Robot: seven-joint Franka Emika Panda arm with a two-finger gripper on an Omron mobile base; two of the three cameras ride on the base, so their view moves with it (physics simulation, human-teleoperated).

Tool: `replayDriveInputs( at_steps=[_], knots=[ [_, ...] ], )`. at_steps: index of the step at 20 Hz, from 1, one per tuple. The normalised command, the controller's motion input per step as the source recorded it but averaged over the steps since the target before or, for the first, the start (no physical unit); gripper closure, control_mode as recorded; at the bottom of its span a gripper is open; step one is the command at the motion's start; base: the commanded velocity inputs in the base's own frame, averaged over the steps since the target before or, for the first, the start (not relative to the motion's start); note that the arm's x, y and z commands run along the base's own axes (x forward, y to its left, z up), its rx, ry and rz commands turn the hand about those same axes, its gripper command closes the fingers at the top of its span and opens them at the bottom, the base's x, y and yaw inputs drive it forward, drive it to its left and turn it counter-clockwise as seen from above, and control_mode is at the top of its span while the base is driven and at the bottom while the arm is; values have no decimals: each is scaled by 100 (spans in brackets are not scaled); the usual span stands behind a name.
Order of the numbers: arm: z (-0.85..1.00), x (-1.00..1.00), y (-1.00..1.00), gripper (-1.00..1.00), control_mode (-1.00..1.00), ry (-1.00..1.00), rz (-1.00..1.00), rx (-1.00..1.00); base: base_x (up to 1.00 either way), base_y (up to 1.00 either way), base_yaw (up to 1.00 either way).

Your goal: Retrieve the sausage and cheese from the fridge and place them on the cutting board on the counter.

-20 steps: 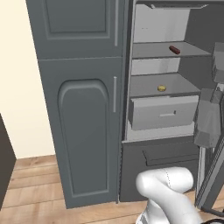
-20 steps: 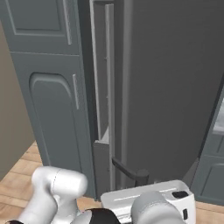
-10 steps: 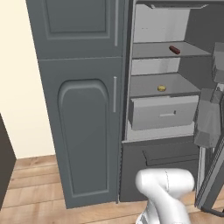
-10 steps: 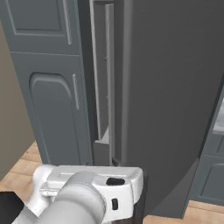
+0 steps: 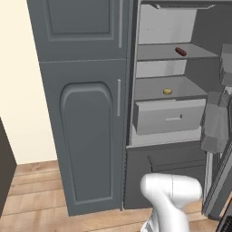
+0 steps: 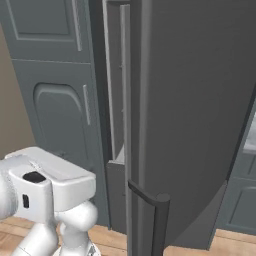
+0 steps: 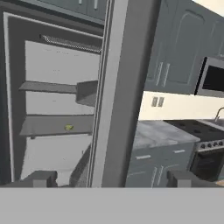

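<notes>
The fridge (image 5: 181, 136) stands open, its dark door (image 6: 200, 100) swung out to the right. The reddish-brown sausage (image 5: 181, 51) lies on an upper shelf. One shelf lower, just above the drawer (image 5: 167, 117), sits the pale yellow cheese (image 5: 167, 91) (image 7: 68, 127). My gripper (image 7: 113, 179) is open with nothing between its fingertips (image 7: 41, 178), and it points at the edge of the fridge door (image 7: 118, 87) from well outside the fridge. The marble counter (image 7: 157, 133) shows past the door. The cutting board is out of view.
A tall grey panelled cabinet (image 5: 86, 113) flanks the fridge on the left. The door's black handle (image 6: 147, 215) juts out low near my arm. Beyond the counter are a stove (image 7: 201, 131) and a microwave (image 7: 214, 78). Wooden floor lies below.
In the right base view my arm has swung from the bottom centre over to the lower left. The fridge, sausage and cheese have not moved.
</notes>
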Motion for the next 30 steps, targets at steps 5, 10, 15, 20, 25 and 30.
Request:
replayDriveInputs(
  at_steps=[5,10,15,20,25,30],
  knots=[
    [20,1,60,-100,-100,0,-44,-3,0,0,0],
    [4,8,53,-100,-100,0,-40,-4,0,0,0],
    [0,53,31,-100,-100,-3,-26,-2,0,0,0],
    [0,78,-4,-100,-100,0,-7,0,0,0,0],
    [-2,60,-42,-100,-100,-1,-2,0,0,0,0],
    [8,40,-53,-100,-100,-4,-1,0,0,0,0]
  ],
)
